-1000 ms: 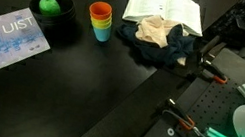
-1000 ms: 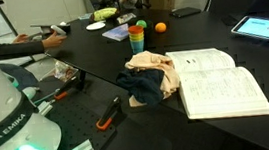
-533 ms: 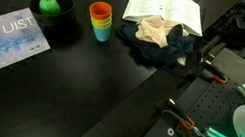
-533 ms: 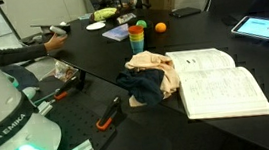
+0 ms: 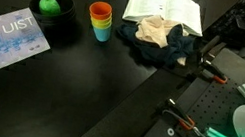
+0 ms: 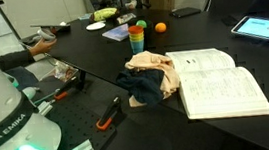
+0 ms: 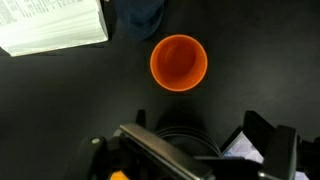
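In the wrist view the gripper (image 7: 197, 142) hangs with its jaws apart and nothing between them, over the edge of the black bowl (image 7: 185, 128). Just beyond it the orange cup (image 7: 179, 62) stands upright on the dark table (image 7: 60, 100), near the blue cloth (image 7: 140, 15) and the open book (image 7: 55, 25). An off-centre descent would likely clip the rim and topple the cup.

Got a cup stack (image 5: 100, 20) sitting on the bench (image 5: 89, 83), between a bowl (image 5: 64, 24) and a cloth heap (image 5: 162, 43). Behind that heap and touching it, an open book (image 5: 164, 5). Just before the bowl, a booklet (image 5: 11, 37).
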